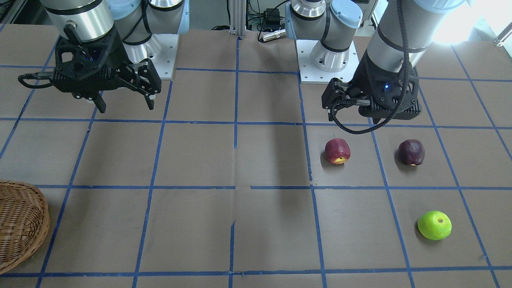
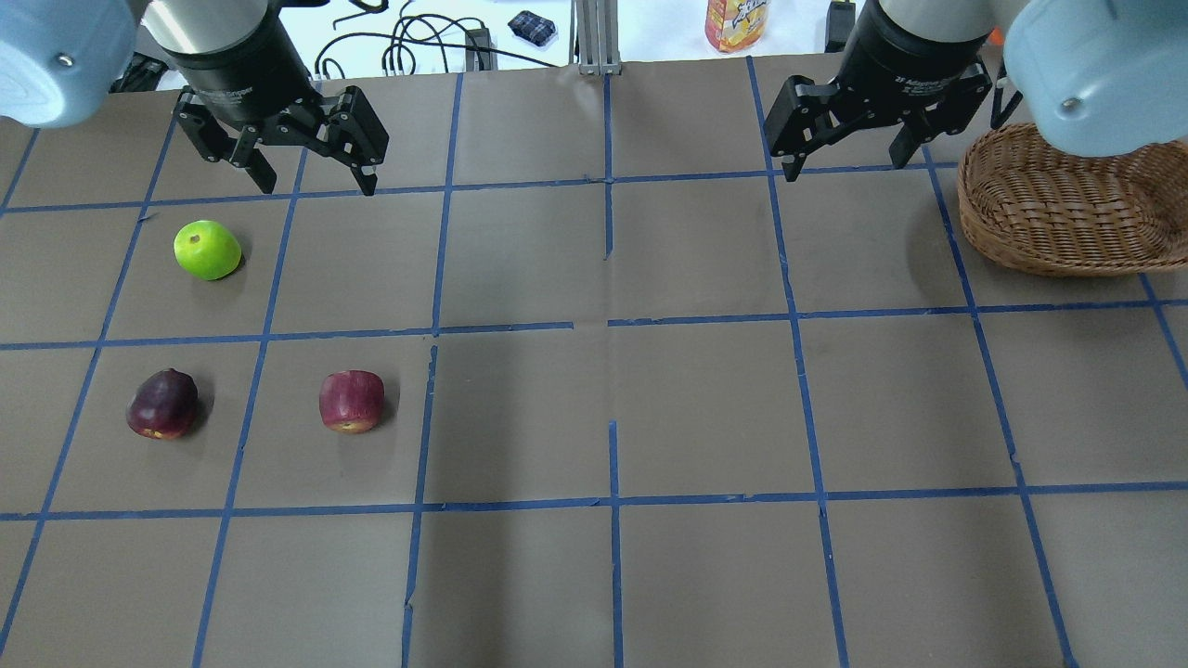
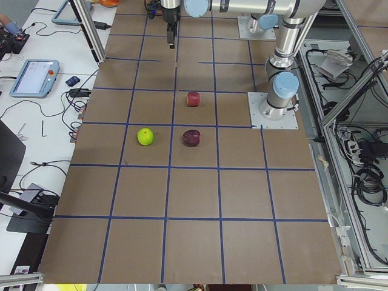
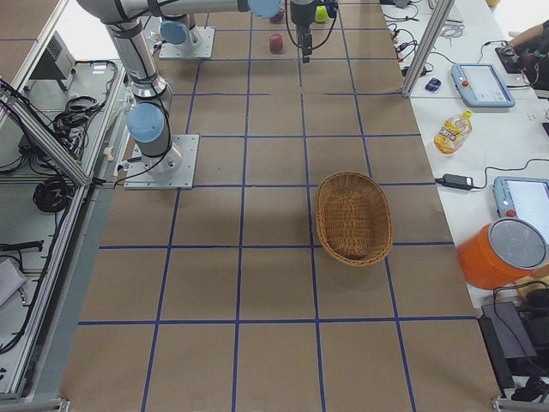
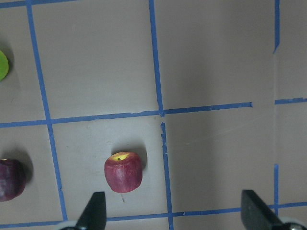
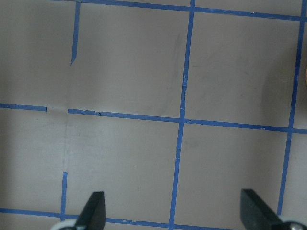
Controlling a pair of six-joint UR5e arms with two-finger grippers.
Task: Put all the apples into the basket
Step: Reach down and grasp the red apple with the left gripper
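Left gripper point(image 2: 316, 186) hovers well apart from red apple point(image 2: 352, 401)

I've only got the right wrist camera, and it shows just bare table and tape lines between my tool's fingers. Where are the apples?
Observer: All three lie on the table on the robot's left side: the red apple, the maroon apple and the green apple.
Operator: And the basket?
Observer: The basket sits on the robot's right side, away from the apples, with no apple in it.
Operator: Is the left tool holding anything?
Observer: No, the left tool hangs open and empty above the table.
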